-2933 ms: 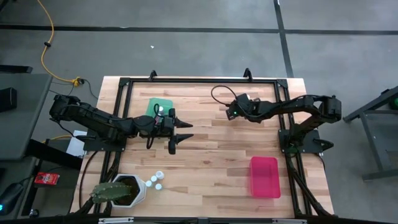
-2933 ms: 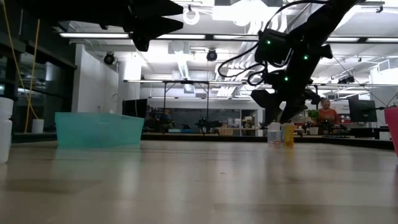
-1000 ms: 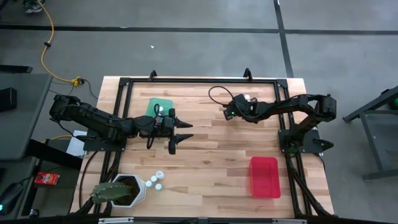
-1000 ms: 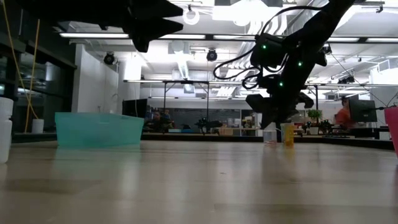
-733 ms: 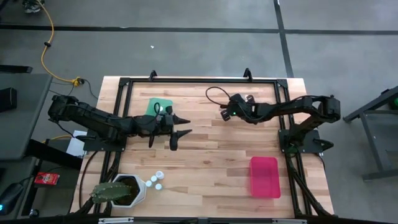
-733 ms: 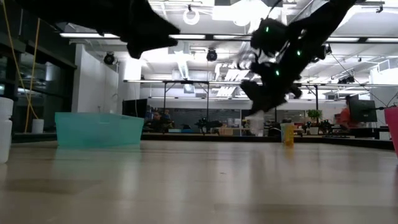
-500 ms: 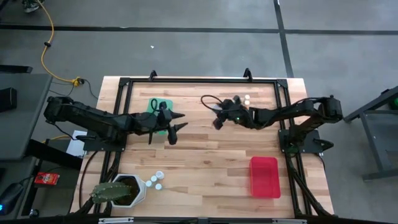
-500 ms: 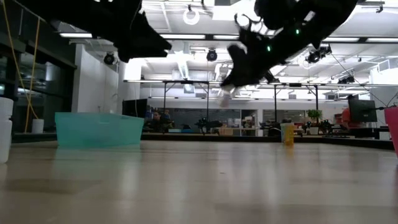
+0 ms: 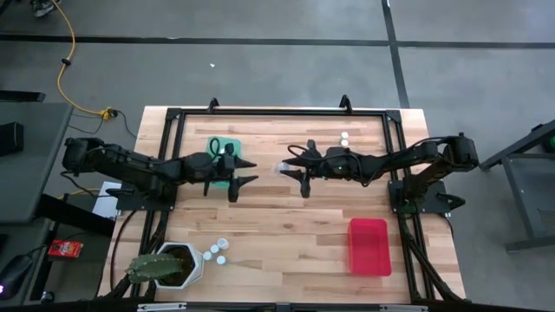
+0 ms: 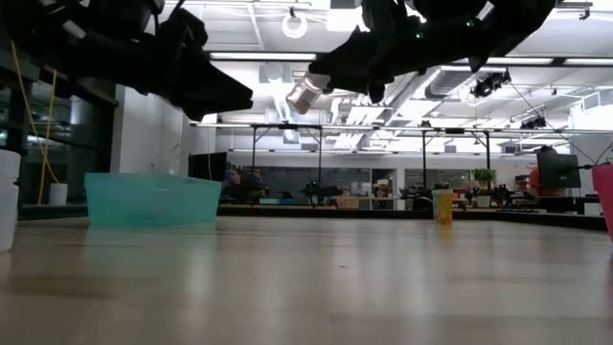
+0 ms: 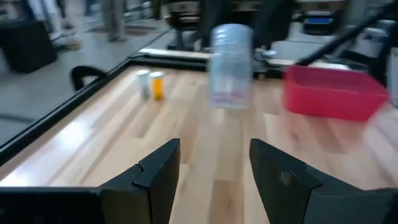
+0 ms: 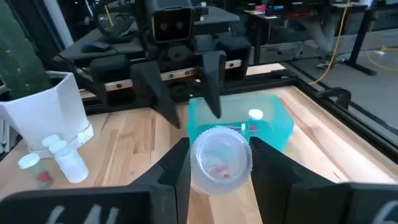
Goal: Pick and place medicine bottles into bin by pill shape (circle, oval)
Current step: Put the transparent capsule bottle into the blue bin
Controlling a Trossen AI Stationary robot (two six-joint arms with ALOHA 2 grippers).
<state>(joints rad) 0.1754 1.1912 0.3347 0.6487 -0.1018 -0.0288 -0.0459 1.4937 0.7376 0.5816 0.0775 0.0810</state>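
- Bottle (image 12: 221,158) sits between the two dark fingers of the right gripper (image 9: 293,171), which are squeezed on its clear sides; small reddish pills show through its round end.
- In the high view the right gripper is held above the middle of the table (image 9: 286,221), reaching toward nine o'clock, with the bottle at its tip (image 9: 283,167).
- In the low view this bottle (image 10: 306,94) hangs tilted, high above the wood, touching nothing but the gripper.
- The left gripper (image 9: 239,172) is just at nine o'clock of it, pointing toward three o'clock, with its fingers apart and nothing between them.
- The left wrist view shows the held bottle (image 11: 231,65) out past the spread fingers (image 11: 155,177).
- A teal bin (image 9: 221,146) stands under the left gripper, and one white-capped bottle (image 12: 255,116) lies inside it.
- A pink bin (image 9: 368,246) stands at about four o'clock on the table.
- Two more bottles (image 9: 343,138) stand together near twelve o'clock, by the far edge.
- Four bottles (image 9: 217,251) stand at about seven o'clock, just beside a white pot (image 9: 192,264) with a green cactus (image 9: 154,267).
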